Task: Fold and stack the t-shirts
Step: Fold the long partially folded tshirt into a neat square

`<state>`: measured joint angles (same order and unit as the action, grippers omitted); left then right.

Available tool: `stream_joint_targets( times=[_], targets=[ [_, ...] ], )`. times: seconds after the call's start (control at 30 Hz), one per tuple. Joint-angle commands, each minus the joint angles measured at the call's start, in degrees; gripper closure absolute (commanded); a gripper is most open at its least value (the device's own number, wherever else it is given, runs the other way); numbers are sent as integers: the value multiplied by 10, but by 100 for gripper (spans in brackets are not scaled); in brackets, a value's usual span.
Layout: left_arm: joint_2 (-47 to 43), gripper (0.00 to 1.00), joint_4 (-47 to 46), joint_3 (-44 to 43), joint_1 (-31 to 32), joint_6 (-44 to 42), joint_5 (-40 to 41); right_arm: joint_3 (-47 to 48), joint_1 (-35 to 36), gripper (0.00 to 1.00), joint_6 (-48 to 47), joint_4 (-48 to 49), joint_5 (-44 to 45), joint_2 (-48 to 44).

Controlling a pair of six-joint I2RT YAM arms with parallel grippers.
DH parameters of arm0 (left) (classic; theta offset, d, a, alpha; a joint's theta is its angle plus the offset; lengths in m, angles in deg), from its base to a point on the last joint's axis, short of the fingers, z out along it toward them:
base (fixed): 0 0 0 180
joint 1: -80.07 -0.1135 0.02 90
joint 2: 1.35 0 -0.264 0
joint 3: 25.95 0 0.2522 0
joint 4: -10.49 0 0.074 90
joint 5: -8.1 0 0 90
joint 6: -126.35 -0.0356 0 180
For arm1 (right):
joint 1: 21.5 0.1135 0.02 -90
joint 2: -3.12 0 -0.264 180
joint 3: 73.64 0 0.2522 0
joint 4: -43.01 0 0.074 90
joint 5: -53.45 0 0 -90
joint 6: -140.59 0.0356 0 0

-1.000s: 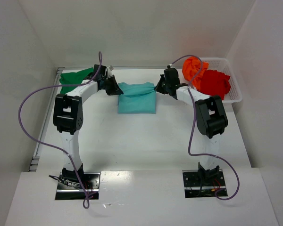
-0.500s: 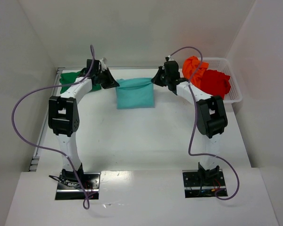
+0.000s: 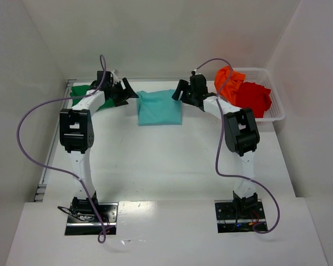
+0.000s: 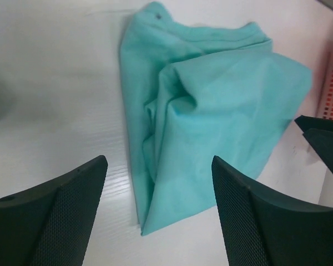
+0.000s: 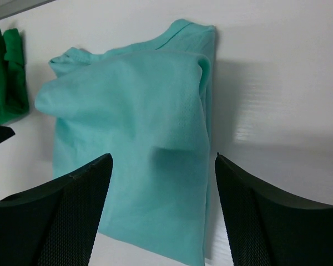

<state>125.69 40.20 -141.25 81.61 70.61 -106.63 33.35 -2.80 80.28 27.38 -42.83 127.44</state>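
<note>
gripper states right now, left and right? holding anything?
Left gripper: open, holding nothing, above the light teal t-shirt.
Right gripper: open, holding nothing.

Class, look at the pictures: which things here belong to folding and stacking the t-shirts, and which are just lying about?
Belong to the job: teal t-shirt; green t-shirt; orange t-shirt; red t-shirt.

Just lying about: white mesh basket, which holds the orange and red shirts.

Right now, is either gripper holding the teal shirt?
No: the left gripper and right gripper stand open, with the teal shirt lying loose below.
</note>
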Motion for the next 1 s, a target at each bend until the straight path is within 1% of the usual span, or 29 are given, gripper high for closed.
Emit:
stream_joint_targets(
  times=[0.0,0.17,0.23,0.3,0.33,0.37,0.4,0.43,0.5,0.53,0.6,0.7,0.83,0.97],
  targets=[
    [-58,16,-35,-3,0,-20,-37,17,-3,20,-12,32,7,-52],
    [-72,16,-54,29,22,-33,-49,-14,-3,20,-17,39,33,-65],
    [-58,18,-68,36,27,-33,-65,-19,-3,26,-23,39,39,-57],
    [-37,27,-73,21,27,-33,-70,-19,-3,33,-23,39,39,-49],
    [-28,34,-73,13,27,-33,-70,-19,-3,49,-23,39,39,-43],
    [-10,41,-73,4,27,-33,-76,-19,-3,57,-23,39,39,-34],
    [-1,52,-68,-7,27,-33,-83,-13,-3,62,-23,39,39,-29],
    [6,57,-63,-23,33,-33,-83,-13,-3,68,-23,39,39,-17],
    [26,64,-63,-29,33,-33,-83,5,-3,70,-23,34,39,-5],
    [32,70,-63,-37,38,-33,-83,10,-3,70,-23,28,39,1],
    [51,73,-63,-52,38,-33,-94,33,-3,71,-28,21,44,21],
    [82,73,-51,-80,38,-33,-94,59,-3,71,-33,6,44,44],
    [123,63,-25,-137,43,-33,-79,97,-3,71,-39,-8,44,75],
    [139,63,-8,-158,43,-22,-18,128,-3,71,-39,-14,44,94]
  ],
)
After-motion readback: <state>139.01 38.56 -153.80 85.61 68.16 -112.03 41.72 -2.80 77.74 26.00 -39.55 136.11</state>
